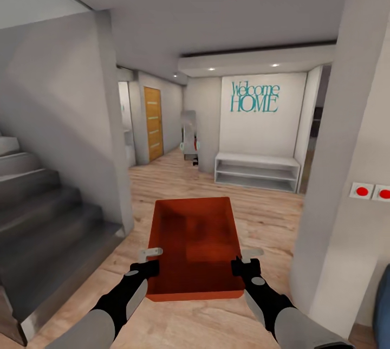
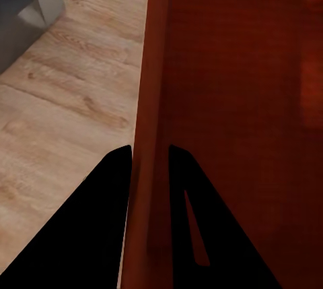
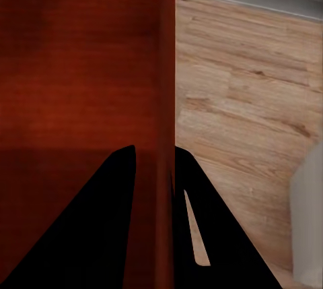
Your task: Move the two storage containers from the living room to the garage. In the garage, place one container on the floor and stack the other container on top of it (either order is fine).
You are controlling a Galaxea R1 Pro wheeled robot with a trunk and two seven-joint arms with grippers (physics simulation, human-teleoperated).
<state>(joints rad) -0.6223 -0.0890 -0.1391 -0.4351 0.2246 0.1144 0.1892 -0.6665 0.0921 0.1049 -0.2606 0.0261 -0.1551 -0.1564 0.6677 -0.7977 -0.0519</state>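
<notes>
While we've got it up off the ground between both arms, here's how things sit:

Storage container (image 1: 195, 246): orange-red open-topped bin, held level out in front of us, above the light wood-plank floor (image 1: 265, 213). We only see one bin here. Inside looks bare, just shading on the bottom.

Left gripper (image 1: 150, 260): pinching the bin's left wall near the close end. In the left wrist view the wall runs straight between the two dark fingers (image 2: 101, 221), one outside and one inside the bin, both pressed against it.

Right gripper (image 1: 245, 261): same deal on the right wall, clamped onto it. The right wrist view has the wall (image 3: 165, 100) sandwiched between the fingers (image 3: 101, 228), bin interior on one side, planks on the other.

Arms: both reach forward with black forearms and grey upper sleeves, roughly mirrored on either side of the bin.

Left of us: grey staircase (image 1: 43, 213) going up, next to a pale wall.

Ahead: a hallway with a low white shelf bench (image 1: 257, 171) against a white wall carrying teal "Welcome HOME" lettering (image 1: 254, 97). Further back on the left there's a wooden door (image 1: 153, 123).

Right of us: a white pillar (image 1: 346, 175) close by, with two red round buttons (image 1: 371, 192) on white plates.

Ceiling: small recessed spotlights lit above the shelf wall.
</notes>
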